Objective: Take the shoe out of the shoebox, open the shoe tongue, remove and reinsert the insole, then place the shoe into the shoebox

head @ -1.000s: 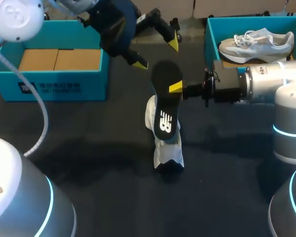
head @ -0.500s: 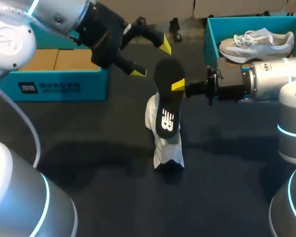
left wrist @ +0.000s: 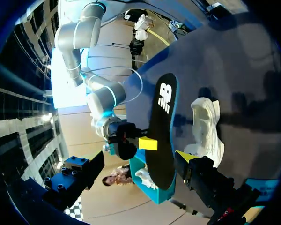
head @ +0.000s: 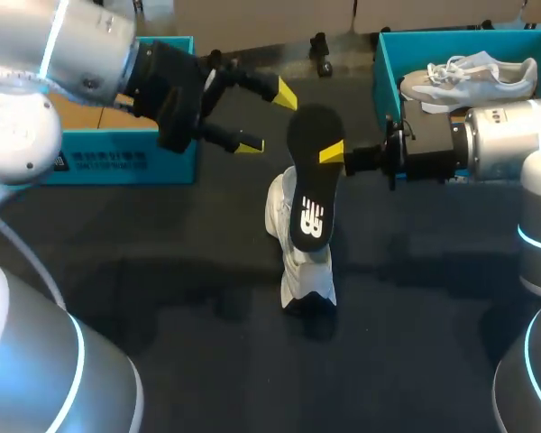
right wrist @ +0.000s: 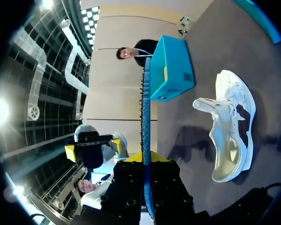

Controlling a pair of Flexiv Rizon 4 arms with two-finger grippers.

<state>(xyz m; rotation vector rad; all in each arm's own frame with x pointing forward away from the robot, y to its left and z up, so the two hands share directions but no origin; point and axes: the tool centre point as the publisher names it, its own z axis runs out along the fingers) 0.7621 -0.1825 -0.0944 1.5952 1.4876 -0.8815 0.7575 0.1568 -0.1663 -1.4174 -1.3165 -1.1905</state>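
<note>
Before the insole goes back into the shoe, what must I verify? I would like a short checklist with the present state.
1. The right gripper is shut on the flat black insole: ok.
2. The left gripper is open and apart from the insole: ok.
3. The white shoe lies on the dark table near the insole: ok.
4. Its tongue is pulled open: ok.
5. Shoe held steady: not ok, no gripper touches it.

The insole (head: pixel 311 194) is held level over the shoe (head: pixel 298 266) mid-table and blocks our way across. Our left gripper (head: pixel 269 119), fingers spread, sits a small gap from it. The left box (head: pixel 171 162) and right box (head: pixel 386 72) wall the back. The table (head: pixel 207 361) in front of the shoe gives us wide room.
</note>
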